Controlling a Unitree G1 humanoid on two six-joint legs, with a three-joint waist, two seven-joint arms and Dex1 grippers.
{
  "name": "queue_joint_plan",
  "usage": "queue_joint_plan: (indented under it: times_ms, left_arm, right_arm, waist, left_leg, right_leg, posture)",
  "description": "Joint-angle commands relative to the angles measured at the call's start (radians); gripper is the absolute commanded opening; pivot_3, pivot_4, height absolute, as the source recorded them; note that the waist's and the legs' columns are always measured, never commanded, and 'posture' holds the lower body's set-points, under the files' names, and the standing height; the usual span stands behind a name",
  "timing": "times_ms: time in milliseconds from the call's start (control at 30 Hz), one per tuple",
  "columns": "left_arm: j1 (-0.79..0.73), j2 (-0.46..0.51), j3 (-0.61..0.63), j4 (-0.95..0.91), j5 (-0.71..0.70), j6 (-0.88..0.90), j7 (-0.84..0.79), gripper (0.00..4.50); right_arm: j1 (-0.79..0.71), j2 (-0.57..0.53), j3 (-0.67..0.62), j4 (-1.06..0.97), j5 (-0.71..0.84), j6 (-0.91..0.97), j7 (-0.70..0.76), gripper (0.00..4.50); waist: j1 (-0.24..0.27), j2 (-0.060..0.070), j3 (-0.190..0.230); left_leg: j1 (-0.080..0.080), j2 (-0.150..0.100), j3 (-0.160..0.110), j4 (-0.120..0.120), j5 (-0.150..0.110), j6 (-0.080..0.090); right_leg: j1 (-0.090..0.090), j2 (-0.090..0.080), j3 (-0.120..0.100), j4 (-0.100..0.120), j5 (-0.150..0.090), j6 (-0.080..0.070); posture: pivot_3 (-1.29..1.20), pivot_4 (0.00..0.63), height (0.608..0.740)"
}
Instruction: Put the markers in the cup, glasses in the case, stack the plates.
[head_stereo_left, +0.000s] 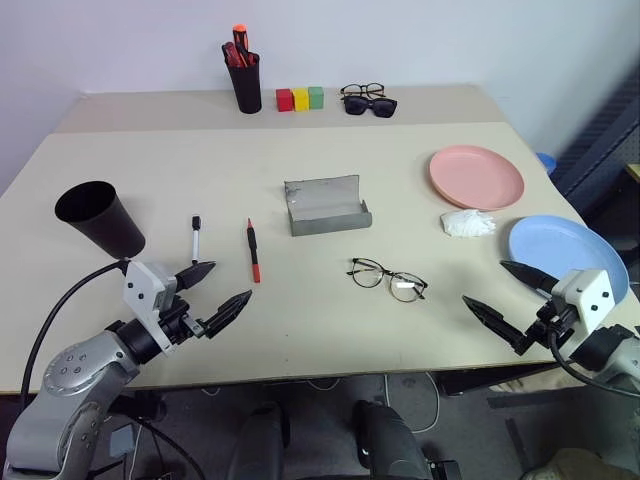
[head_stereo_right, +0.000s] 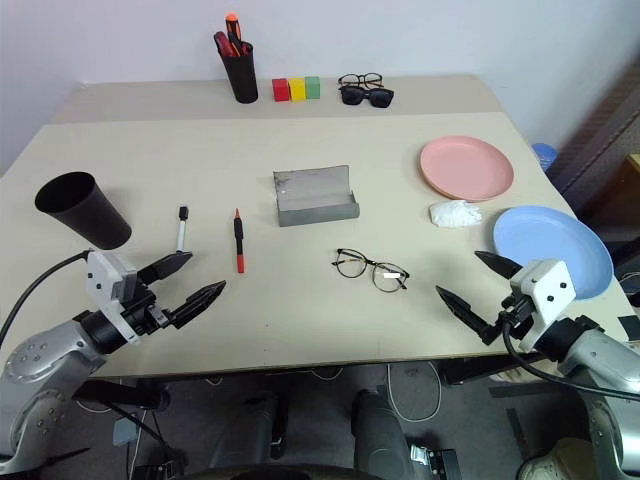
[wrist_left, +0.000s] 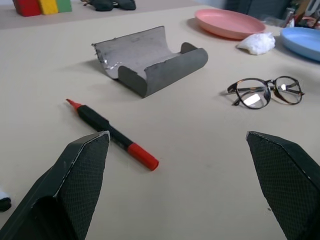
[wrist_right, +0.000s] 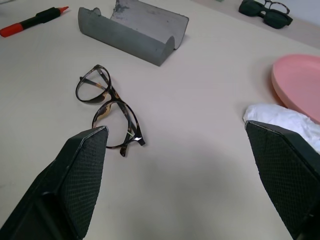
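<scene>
So, your left gripper (head_stereo_left: 215, 287) sits at the lower left of the head view, jaws spread wide, nothing in them. Your right gripper (head_stereo_left: 505, 292) at the lower right is the same: wide open, empty, hovering over the table (head_stereo_left: 320, 330) edge.

Cup (head_stereo_left: 100, 217) stands at the left, tilted, mouth toward the upper left, just above the left gripper. White marker (head_stereo_left: 195, 238) lies right of the cup; red marker (head_stereo_left: 253, 250) lies just right of that, well apart from the cup (both roughly vertical in frame).

Case (head_stereo_left: 327, 205) is centre frame, lid open, empty. Glasses (head_stereo_left: 388, 279) lie below and right of it, apart from it, folded arms unclear.

Pink plate (head_stereo_left: 476, 176) is upper right; blue plate (head_stereo_left: 568, 256) is below it at the right edge, not stacked, with your right gripper just beside its lower left rim. A white wad (head_stereo_left: 467, 223) lies between the plates.

Along the top: pen holder (head_stereo_left: 244, 80) with red pens, three blocks (head_stereo_left: 300, 98) (red, yellow, green), then sunglasses (head_stereo_left: 370, 104) with another pair touching behind.
</scene>
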Motion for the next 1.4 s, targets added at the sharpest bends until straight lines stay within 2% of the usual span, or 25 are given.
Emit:
queue_joint_plan:
  times_ms: [33,333,433,633,700,833,933,1100,1367,1400]
  left_arm:
    - [0.005,-0.010,0.000,-0.044,0.012,-0.019,0.021,4.50]
    - [0.007,-0.027,-0.018,-0.049,0.051,-0.035,0.052,4.50]
    - [-0.032,-0.063,-0.024,-0.061,0.061,0.023,0.154,4.50]
    - [-0.282,-0.213,-0.130,-0.047,0.172,0.308,0.530,4.50]
    - [-0.388,-0.268,-0.163,-0.021,0.204,0.468,0.642,4.50]
    - [-0.555,-0.421,-0.153,0.057,0.235,0.620,0.803,4.50]
    - [-0.652,-0.468,-0.162,0.135,0.277,0.731,0.862,4.50]
    - [-0.757,-0.516,-0.108,0.262,0.335,0.825,0.933,4.50]
    - [-0.852,-0.542,-0.092,0.452,0.428,0.842,0.978,4.50]
    - [-0.863,-0.550,-0.093,0.470,0.433,0.839,0.977,4.25]
  right_arm:
    - [-0.016,-0.013,-0.011,-0.018,0.006,0.001,0.001,4.47]
    - [-0.050,-0.008,0.014,0.009,-0.007,-0.023,0.018,4.47]
    - [-0.085,-0.007,0.045,0.034,-0.001,-0.056,0.066,4.47]
    - [-0.306,0.003,0.166,0.150,0.033,-0.087,0.185,4.47]
    - [-0.376,0.014,0.202,0.181,0.042,-0.085,0.210,4.47]
    - [-0.478,0.036,0.264,0.230,0.044,-0.084,0.248,4.47]
    - [-0.540,0.054,0.300,0.258,0.038,-0.088,0.264,4.47]
    - [-0.598,0.073,0.330,0.290,0.023,-0.099,0.264,4.47]
    - [-0.636,0.077,0.338,0.302,0.021,-0.096,0.264,4.47]
    - [-0.635,0.077,0.340,0.299,0.019,-0.096,0.261,4.50]
  waist:
    - [0.000,0.000,0.000]
    - [0.000,0.000,0.000]
    - [0.001,0.000,0.000]
    - [0.001,-0.001,0.000]
    - [0.004,-0.001,0.000]
    - [0.004,-0.002,0.000]
    - [0.003,-0.002,0.000]
    - [0.001,-0.002,0.000]
    - [0.004,-0.002,0.000]
    - [0.005,-0.002,0.000]
  left_leg:
    - [0.000,0.000,0.000,0.000,0.000,0.000]
    - [0.000,0.000,0.000,0.000,0.000,0.000]
    - [0.000,0.000,0.000,0.000,0.000,0.001]
    - [0.001,-0.001,-0.002,0.003,0.001,0.002]
    - [0.001,-0.002,-0.003,0.004,0.001,0.002]
    - [0.001,-0.002,-0.005,0.003,0.001,0.002]
    - [0.001,-0.002,-0.006,0.003,0.001,0.002]
    - [0.002,-0.002,-0.006,0.003,0.001,0.002]
    - [0.001,-0.003,-0.006,0.003,0.002,0.002]
    - [0.001,-0.003,-0.006,0.003,0.002,0.002]
  right_leg:
    - [0.000,0.000,0.000,0.000,0.000,0.000]
    - [0.000,0.000,0.000,0.000,0.000,0.000]
    - [0.000,0.000,0.000,0.000,0.000,0.000]
    - [0.004,0.002,0.000,0.003,0.000,0.000]
    - [0.004,0.002,0.000,0.004,0.002,0.002]
    - [0.005,0.003,0.000,0.005,0.004,0.002]
    - [0.004,0.004,0.000,0.006,0.004,0.003]
    - [0.004,0.004,0.000,0.006,0.004,0.003]
    - [0.004,0.004,0.000,0.006,0.005,0.003]
    - [0.005,0.004,0.000,0.006,0.005,0.003]
  posture:
    - [0.00,0.150,0.740]
    - [0.00,0.150,0.740]
    - [0.00,0.150,0.740]
    - [0.00,0.150,0.740]
    - [0.00,0.150,0.740]
    - [0.00,0.150,0.740]
    - [0.00,0.150,0.740]
    - [0.00,0.150,0.740]
    - [0.00,0.150,0.740]
    - [0.00,0.150,0.740]
